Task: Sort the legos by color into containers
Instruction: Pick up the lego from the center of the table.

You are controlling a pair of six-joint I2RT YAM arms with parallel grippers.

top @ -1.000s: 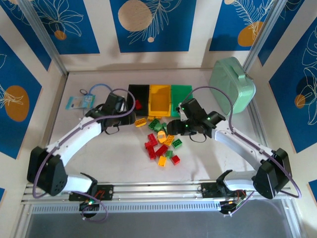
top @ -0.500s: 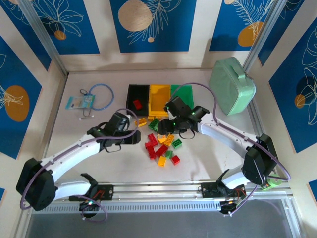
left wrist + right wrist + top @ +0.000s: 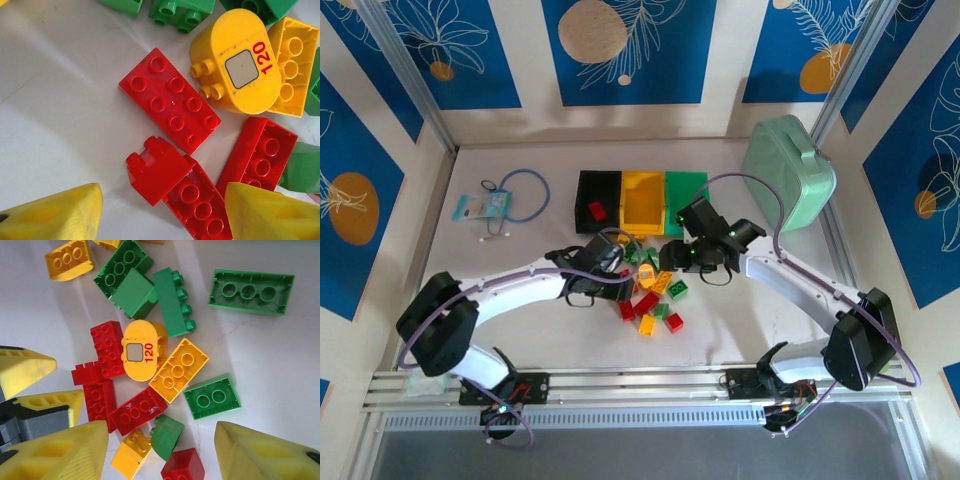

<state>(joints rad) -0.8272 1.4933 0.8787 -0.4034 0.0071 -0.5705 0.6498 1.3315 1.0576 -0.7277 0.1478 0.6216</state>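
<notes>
legos [image 3: 646,303] heaped on the tabletop [image 3: 740,330], just before the containers [image 3: 642,203]; one red brick [image 3: 597,210] already in black bin [image 3: 585,190] | left end effector [image 3: 162,212] open, straddling red bricks [image 3: 170,107], likely for pickup | right end effector [image 3: 160,452] open, hovering over mixed pile

Before the right gripper [image 3: 162,432], between and beyond its spread fingers, sixteen legos [image 3: 178,370] can be counted: five red bricks [image 3: 107,350]; five yellow-orange bricks [image 3: 67,260], one cut by the frame edge; six green bricks [image 3: 250,292]; farther beyond that gripper stand three containers [image 3: 642,178]: one black bin [image 3: 583,195]; one yellow bin [image 3: 642,205]; one green bin [image 3: 686,190]; the black bin holds one more red brick [image 3: 597,210].
</notes>
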